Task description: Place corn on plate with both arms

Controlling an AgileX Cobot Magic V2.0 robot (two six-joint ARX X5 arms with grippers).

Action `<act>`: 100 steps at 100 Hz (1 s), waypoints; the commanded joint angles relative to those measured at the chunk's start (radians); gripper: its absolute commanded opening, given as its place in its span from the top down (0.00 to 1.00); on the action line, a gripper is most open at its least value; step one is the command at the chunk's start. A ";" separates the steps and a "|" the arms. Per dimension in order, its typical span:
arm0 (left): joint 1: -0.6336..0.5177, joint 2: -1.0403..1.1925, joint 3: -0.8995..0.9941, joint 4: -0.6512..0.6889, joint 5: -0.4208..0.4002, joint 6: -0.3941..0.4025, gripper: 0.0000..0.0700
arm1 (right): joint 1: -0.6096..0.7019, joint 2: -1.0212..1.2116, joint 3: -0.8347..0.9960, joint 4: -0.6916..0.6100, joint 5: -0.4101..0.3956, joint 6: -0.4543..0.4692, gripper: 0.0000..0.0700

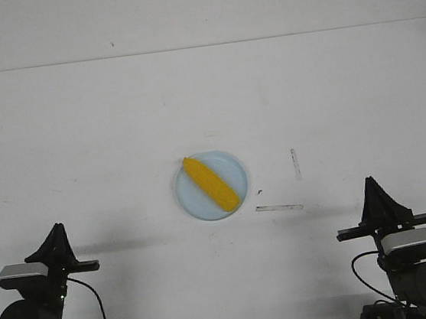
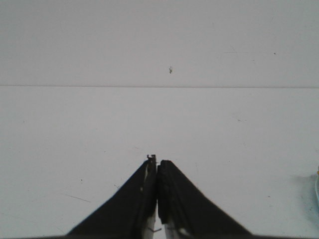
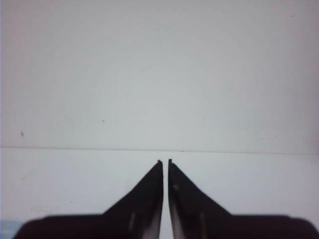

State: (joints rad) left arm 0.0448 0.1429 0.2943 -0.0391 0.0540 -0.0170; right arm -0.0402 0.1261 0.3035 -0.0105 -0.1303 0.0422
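A yellow-orange ear of corn (image 1: 210, 183) lies diagonally across the pale blue plate (image 1: 235, 169) in the middle of the white table. Both arms sit far back from it at the near table edge. My left gripper (image 1: 57, 227) points away over the table at the near left, shut with nothing between its fingers (image 2: 157, 164). At the near right my right gripper (image 1: 369, 182) is shut too, its tips (image 3: 164, 162) a hair apart and holding nothing. Only the tip of the corn and a sliver of the plate's rim (image 2: 317, 189) show in the left wrist view.
Two thin strips of clear tape lie on the table right of the plate, one upright (image 1: 296, 163) and one flat (image 1: 279, 208). The table's far edge meets a white wall (image 1: 196, 11). Black cables (image 1: 98, 303) hang by both arm bases.
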 commanded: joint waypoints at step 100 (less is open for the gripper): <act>-0.004 -0.140 -0.159 0.088 -0.039 -0.018 1.00 | 0.000 -0.002 0.004 0.011 0.002 0.014 0.98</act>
State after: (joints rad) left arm 0.0425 0.0063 0.1513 0.0200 0.0200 -0.0261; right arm -0.0402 0.1261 0.3035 -0.0105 -0.1307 0.0425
